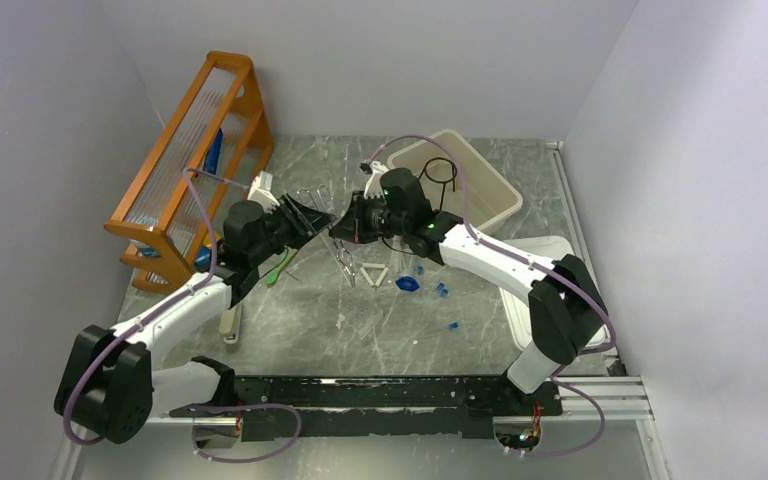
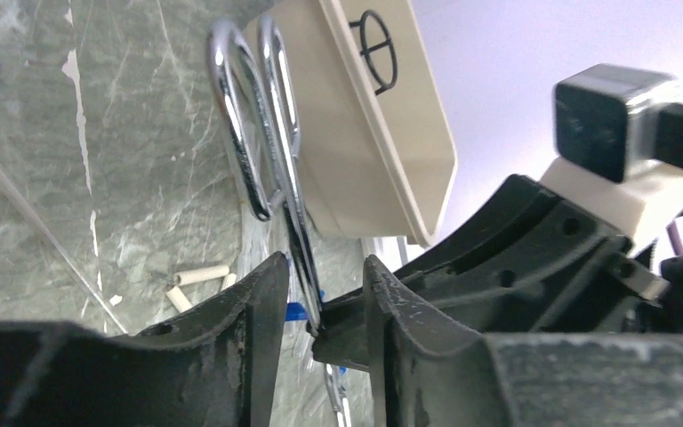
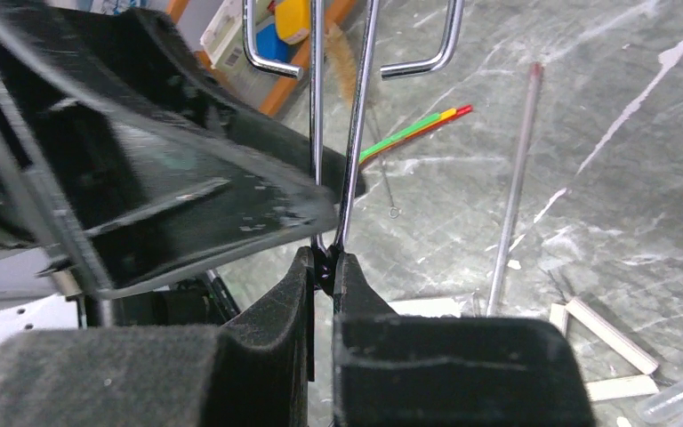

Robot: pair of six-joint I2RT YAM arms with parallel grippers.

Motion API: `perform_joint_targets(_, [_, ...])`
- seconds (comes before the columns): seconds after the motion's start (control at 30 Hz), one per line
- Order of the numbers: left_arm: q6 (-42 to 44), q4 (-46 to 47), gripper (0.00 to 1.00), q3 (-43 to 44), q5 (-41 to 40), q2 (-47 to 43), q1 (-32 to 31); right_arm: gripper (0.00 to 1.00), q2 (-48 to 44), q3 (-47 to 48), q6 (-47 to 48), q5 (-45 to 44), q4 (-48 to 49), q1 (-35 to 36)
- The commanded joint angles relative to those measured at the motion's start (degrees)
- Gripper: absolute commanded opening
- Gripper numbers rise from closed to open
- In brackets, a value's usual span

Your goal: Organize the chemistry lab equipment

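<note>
**Overhead view, left to right.** An orange wooden rack (image 1: 185,150) stands at the rear left of the bench (image 1: 290,340). The left arm reaches in toward the bench centre, and a green-handled tool (image 1: 282,265) lies on the surface just beside its wrist. The left gripper (image 1: 310,218) and the right gripper (image 1: 344,228) meet tip to tip over the middle of the bench, with the metal forceps (image 1: 344,260) between them. Just to the right lie the white triangle (image 1: 373,274) and, beyond it, scattered blue pieces (image 1: 408,284). A beige bin (image 1: 490,205) at the rear right holds the black wire ring (image 1: 440,172).

**Left wrist view.** The left fingers (image 2: 258,311) are spread apart. The chrome shank of the forceps passes through the gap close to the left-hand finger and is not clamped. The loop handles project past the fingertips toward the bin. A black tip of the right gripper enters the gap from the right and touches the shank.

**Right wrist view.** The right fingers (image 3: 365,302) are clenched on the forceps where the two shanks meet, and the shanks rise to the loop handles at the top edge. One finger of the left gripper lies beside the shanks on the left. On the bench behind lie the striped end of the green-handled tool, a clear thin tube (image 3: 516,187) and the white triangle at lower right.
</note>
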State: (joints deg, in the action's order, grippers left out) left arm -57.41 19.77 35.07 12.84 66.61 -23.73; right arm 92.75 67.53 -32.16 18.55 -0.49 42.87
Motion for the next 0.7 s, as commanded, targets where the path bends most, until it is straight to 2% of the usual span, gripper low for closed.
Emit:
perform_joint_targets(0.0, [2.2, 2.2, 0.35, 1.7, 3.6, 1.6, -0.5, 0.00, -1.6, 0.5, 1.4, 4.0, 3.3, 0.1])
perform_joint_targets(0.1, [2.7, 2.8, 0.24, 1.8, 4.0, 1.7, -0.5, 0.00, -1.2, 0.9, 1.6, 4.4, 3.1, 0.1])
perform_joint_targets(0.2, [3.3, 2.5, 0.06, 1.9, 4.2, 1.9, -0.5, 0.00, -0.6, 1.5, 1.8, 4.8, 3.0, 0.1])
perform_joint_targets(0.23, [3.4, 2.8, 0.05, 1.9, 4.4, 1.9, -0.5, 0.00, -0.2, 1.9, 1.7, 4.7, 2.6, 0.2])
perform_joint_targets(0.43, [3.2, 3.7, 0.05, 1.2, 4.3, 0.9, -0.5, 0.29, 2.2, 4.0, 1.3, 3.1, 0.8, 0.9])
perform_joint_targets(0.57, [3.3, 2.9, 0.05, 1.3, 3.5, 0.1, -0.5, 0.35, 3.9, 5.3, 1.6, 3.0, -1.2, 1.3])
perform_joint_targets(0.67, [3.2, 2.5, 0.05, 1.5, 3.2, -0.2, -0.5, 0.36, 4.6, 5.6, 1.8, 3.2, -1.4, 1.5])
